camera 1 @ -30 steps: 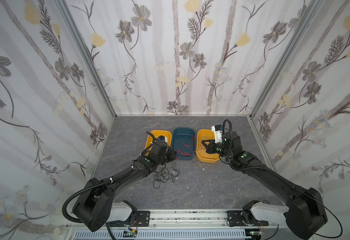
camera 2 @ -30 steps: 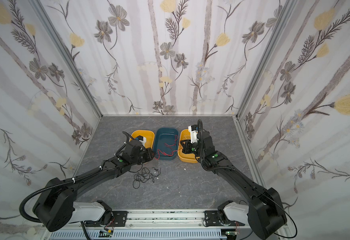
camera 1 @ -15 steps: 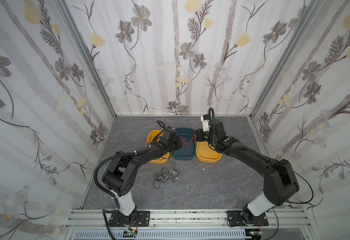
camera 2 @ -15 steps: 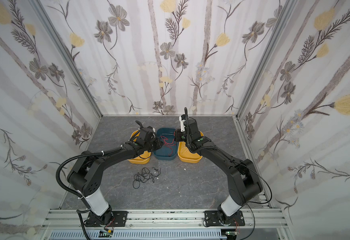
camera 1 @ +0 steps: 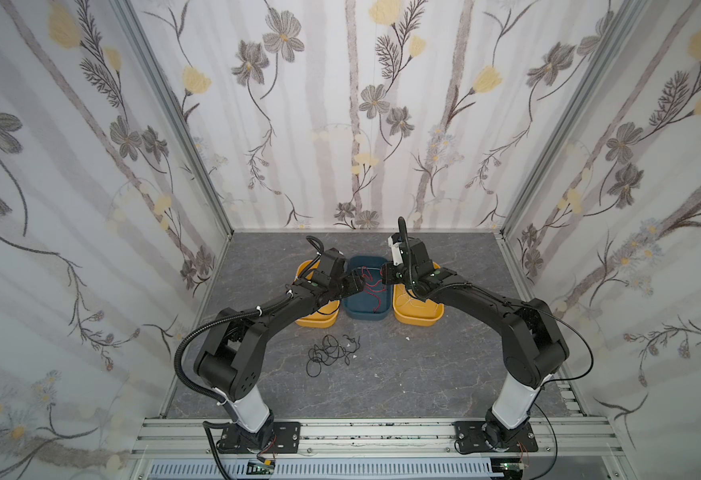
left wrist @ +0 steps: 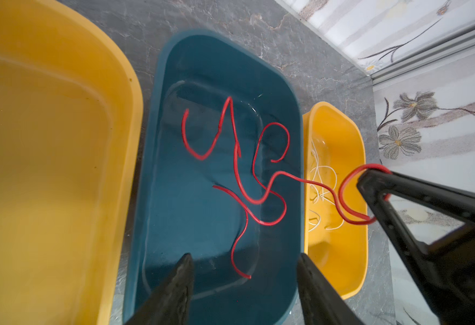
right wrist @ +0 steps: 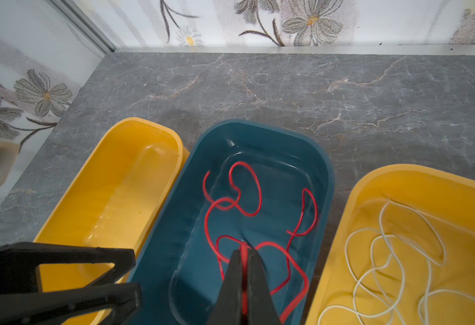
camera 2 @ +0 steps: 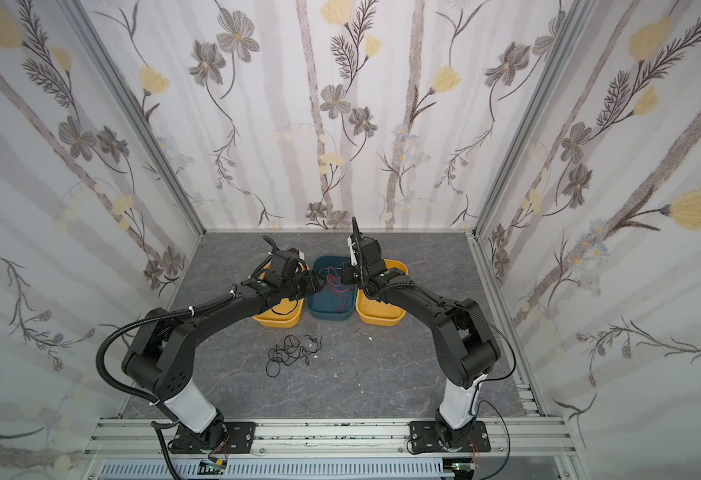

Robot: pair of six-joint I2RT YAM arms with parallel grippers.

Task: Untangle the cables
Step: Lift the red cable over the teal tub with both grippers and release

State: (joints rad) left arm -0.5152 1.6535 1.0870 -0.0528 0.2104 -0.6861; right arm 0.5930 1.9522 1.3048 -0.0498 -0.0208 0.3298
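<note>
Red cables (left wrist: 239, 180) lie in loose curls in the blue bin (left wrist: 151, 140), which shows in both top views (camera 1: 365, 318) (camera 2: 328, 316). My right gripper (right wrist: 243, 250) is shut on one red cable (right wrist: 287, 270) just above the bin, and a red loop hangs from it (left wrist: 371, 180). My left gripper (left wrist: 244, 259) hovers open over the bin's near end with nothing between its fingers. In both top views the two grippers (camera 1: 359, 280) (camera 1: 386, 276) face each other across the bin. White cables (right wrist: 385, 267) lie in the right yellow bin (right wrist: 351, 197). A black cable tangle (camera 1: 332, 353) rests on the table.
A left yellow bin (right wrist: 157, 132) stands against the blue one, so the three bins form a row at mid-table. Small white scraps (camera 1: 407, 338) lie in front of them. Patterned walls close in the back and both sides.
Both arms have swung in over the blue bin. My left gripper has gone from shut to open. The right gripper stays shut on the red cable.
</note>
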